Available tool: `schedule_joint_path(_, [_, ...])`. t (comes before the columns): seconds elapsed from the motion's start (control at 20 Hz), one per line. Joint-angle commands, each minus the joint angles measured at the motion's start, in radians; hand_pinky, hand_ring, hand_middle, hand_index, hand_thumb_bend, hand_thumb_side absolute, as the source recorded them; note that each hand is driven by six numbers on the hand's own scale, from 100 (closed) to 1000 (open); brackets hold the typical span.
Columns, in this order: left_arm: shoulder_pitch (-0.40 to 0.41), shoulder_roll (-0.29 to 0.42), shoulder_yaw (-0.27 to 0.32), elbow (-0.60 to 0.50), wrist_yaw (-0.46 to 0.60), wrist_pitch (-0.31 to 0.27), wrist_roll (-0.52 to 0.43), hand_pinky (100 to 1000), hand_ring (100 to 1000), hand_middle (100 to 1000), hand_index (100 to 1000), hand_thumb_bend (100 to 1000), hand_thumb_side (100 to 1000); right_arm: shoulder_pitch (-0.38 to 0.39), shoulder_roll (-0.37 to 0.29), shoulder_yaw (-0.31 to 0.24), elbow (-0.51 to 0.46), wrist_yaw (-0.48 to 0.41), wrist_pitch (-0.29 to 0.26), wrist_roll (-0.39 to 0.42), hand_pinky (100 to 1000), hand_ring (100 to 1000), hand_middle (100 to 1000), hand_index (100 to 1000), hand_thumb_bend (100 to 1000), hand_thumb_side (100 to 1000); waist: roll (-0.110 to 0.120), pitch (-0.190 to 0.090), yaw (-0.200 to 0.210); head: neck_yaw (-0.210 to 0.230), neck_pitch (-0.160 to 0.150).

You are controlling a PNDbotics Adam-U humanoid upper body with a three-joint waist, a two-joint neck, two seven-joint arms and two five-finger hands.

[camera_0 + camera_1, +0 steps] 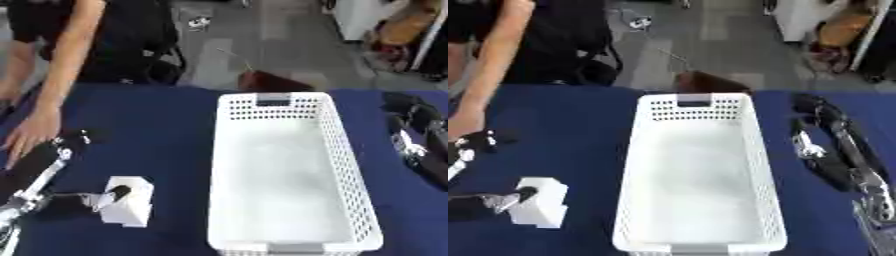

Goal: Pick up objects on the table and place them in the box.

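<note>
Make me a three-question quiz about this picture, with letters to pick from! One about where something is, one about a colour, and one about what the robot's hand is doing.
1. Where is the white block?
A. inside the basket
B. on the table, left of the basket
C. on the floor

2. What colour is the table cover?
A. dark blue
B. red
C. yellow

3. What is inside the white basket?
A. two blocks
B. a cup
C. nothing that shows

Answers:
1. B, the block sits on the cloth to the basket's left, with a finger of the left hand over its top.
2. A, the cloth is dark blue all around the basket.
3. C, only the bare white bottom shows.

The right hand hangs above the table right of the basket, holding nothing.
</note>
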Motion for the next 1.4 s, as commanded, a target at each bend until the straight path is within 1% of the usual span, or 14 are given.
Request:
schedule_joint_path(0.05, [-0.001, 0.03, 0.011, -0.021, 0.005, -0.003, 0.003, 700, 770, 770, 894, 636, 454, -0.004, -0.022, -0.01, -0.02, -0.004, -0.001, -0.004, 796, 849, 893, 889, 100, 707, 0.001, -0.015, -0.001, 0.007, -0.002])
schedule_joint_path(0.45, [-0.001, 0.029, 0.012, -0.024, 0.005, -0.002, 0.004, 700, 770, 770, 894, 636, 455, -0.001, -0.023, -0.011, -0.02, -0.006, -0.001, -0.005, 797, 849, 893, 889, 100, 709, 0.003, -0.014, -0.002, 0.008, -0.003])
schedule_joint_path(0.55, [0.0, 0.032, 0.009, -0.024, 0.008, -0.004, 0.001, 698, 766, 767, 894, 639, 465, -0.001, -0.023, -0.01, -0.021, -0.006, 0.0, -0.005, 797, 849, 893, 889, 100, 709, 0.003, -0.014, -0.003, 0.009, -0.003])
schedule_joint_path(0.65, [0.004, 0.053, -0.002, -0.02, 0.017, -0.01, -0.016, 706, 773, 773, 899, 658, 492, 0.0, -0.023, -0.009, -0.021, -0.006, 0.0, -0.004, 797, 849, 893, 889, 100, 710, 0.005, -0.015, -0.007, 0.011, -0.002])
schedule_joint_path(0.7, [0.009, 0.086, -0.018, -0.017, 0.023, -0.02, -0.034, 716, 780, 782, 902, 673, 511, 0.0, -0.024, -0.008, -0.02, -0.006, -0.001, -0.003, 797, 849, 893, 889, 100, 710, 0.008, -0.017, -0.011, 0.012, 0.0])
schedule_joint_path(0.75, [0.013, 0.133, -0.039, -0.01, 0.043, -0.033, -0.057, 720, 782, 785, 902, 679, 518, 0.002, -0.025, -0.007, -0.019, -0.006, -0.001, -0.002, 797, 849, 893, 889, 100, 710, 0.01, -0.02, -0.013, 0.013, 0.003])
schedule_joint_path(0.85, [0.01, 0.241, -0.076, 0.004, 0.102, -0.058, -0.094, 735, 794, 799, 904, 699, 525, 0.007, -0.031, -0.005, -0.017, -0.005, -0.001, 0.0, 797, 849, 893, 889, 100, 711, 0.017, -0.026, -0.011, 0.014, 0.011])
schedule_joint_path(0.9, [0.004, 0.302, -0.095, 0.015, 0.126, -0.066, -0.112, 753, 807, 813, 905, 727, 539, 0.011, -0.033, -0.004, -0.016, -0.004, -0.001, 0.0, 797, 849, 893, 889, 100, 711, 0.023, -0.03, -0.01, 0.014, 0.015])
schedule_joint_path(0.95, [-0.006, 0.357, -0.112, 0.026, 0.149, -0.071, -0.129, 750, 805, 811, 905, 721, 535, 0.014, -0.035, -0.003, -0.015, -0.004, -0.001, 0.001, 797, 849, 893, 889, 100, 711, 0.026, -0.034, -0.008, 0.015, 0.019])
schedule_joint_path(1.0, [-0.015, 0.399, -0.125, 0.035, 0.166, -0.076, -0.143, 767, 815, 823, 906, 754, 551, 0.017, -0.036, -0.003, -0.014, -0.003, -0.002, 0.002, 797, 849, 893, 889, 100, 714, 0.03, -0.036, -0.007, 0.015, 0.021])
schedule_joint_path(1.05, [-0.028, 0.443, -0.142, 0.042, 0.177, -0.082, -0.157, 771, 817, 826, 905, 761, 555, 0.02, -0.037, -0.001, -0.014, -0.003, -0.002, 0.003, 797, 849, 893, 889, 100, 715, 0.033, -0.039, -0.006, 0.016, 0.024])
schedule_joint_path(1.1, [-0.04, 0.473, -0.155, 0.045, 0.184, -0.088, -0.17, 773, 817, 827, 904, 770, 563, 0.021, -0.037, -0.001, -0.013, -0.003, -0.003, 0.004, 796, 849, 893, 889, 100, 716, 0.036, -0.041, -0.007, 0.017, 0.025])
schedule_joint_path(1.2, [-0.057, 0.497, -0.171, 0.046, 0.193, -0.095, -0.187, 771, 813, 827, 903, 773, 570, 0.023, -0.037, 0.0, -0.013, -0.003, -0.003, 0.005, 797, 849, 893, 889, 100, 716, 0.038, -0.042, -0.009, 0.017, 0.025])
schedule_joint_path(1.4, [-0.07, 0.491, -0.178, 0.043, 0.199, -0.1, -0.2, 768, 809, 825, 900, 775, 578, 0.021, -0.038, 0.001, -0.013, -0.004, -0.004, 0.006, 797, 849, 893, 889, 100, 716, 0.037, -0.04, -0.015, 0.016, 0.022])
